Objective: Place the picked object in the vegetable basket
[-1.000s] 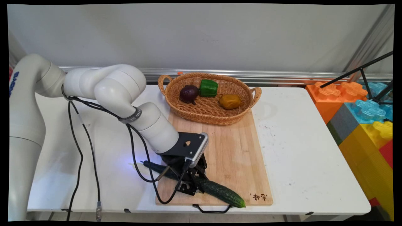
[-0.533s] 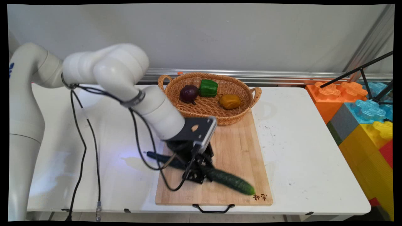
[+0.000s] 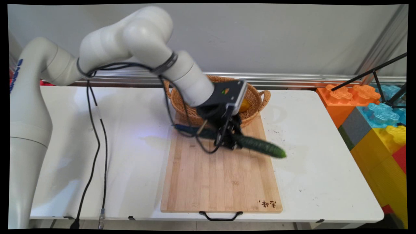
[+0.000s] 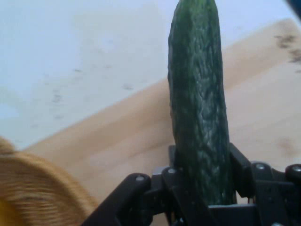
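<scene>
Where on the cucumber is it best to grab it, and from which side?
Mid-length, from above, fingers across its narrow width: the cucumber is long and slim. The gripper holds it there now, roughly level over the cutting board.

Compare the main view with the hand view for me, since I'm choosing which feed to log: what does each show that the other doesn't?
Only the main view shows the white arm, the cables, the board's metal handle, the toy blocks and the whole table. Only the hand view shows the fingers pressed against the cucumber's sides and its bumpy skin. Both show the gripper shut on the cucumber, above the wooden board, with the wicker basket close by.
</scene>
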Robot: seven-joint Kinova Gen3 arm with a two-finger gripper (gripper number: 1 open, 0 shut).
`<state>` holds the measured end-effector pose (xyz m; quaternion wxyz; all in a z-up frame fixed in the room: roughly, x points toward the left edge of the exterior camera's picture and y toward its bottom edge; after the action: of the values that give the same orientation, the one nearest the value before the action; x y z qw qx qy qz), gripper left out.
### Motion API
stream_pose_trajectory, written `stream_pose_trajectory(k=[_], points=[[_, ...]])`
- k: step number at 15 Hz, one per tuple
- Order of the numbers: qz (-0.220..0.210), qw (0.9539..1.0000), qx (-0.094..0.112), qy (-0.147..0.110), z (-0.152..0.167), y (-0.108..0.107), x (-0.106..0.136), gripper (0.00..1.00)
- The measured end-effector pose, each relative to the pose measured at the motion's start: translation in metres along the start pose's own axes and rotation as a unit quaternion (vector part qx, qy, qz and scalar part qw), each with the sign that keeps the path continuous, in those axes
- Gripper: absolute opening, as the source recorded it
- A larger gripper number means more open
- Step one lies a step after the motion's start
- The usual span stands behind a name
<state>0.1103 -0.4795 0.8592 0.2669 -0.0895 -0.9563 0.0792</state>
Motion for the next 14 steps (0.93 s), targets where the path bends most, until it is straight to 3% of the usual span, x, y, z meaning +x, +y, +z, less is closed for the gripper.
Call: stream_pose_trajectory(k=[4,8,14], points=[[0.025,0.999,0.036,0.005,0.003,-0.05,0.002,0.0],[0.032,0.9978,0.058,0.004,0.004,-0.085,-0.007,0.0],[-0.043,0.9975,0.055,0.0,0.002,-0.105,-0.049,0.0]])
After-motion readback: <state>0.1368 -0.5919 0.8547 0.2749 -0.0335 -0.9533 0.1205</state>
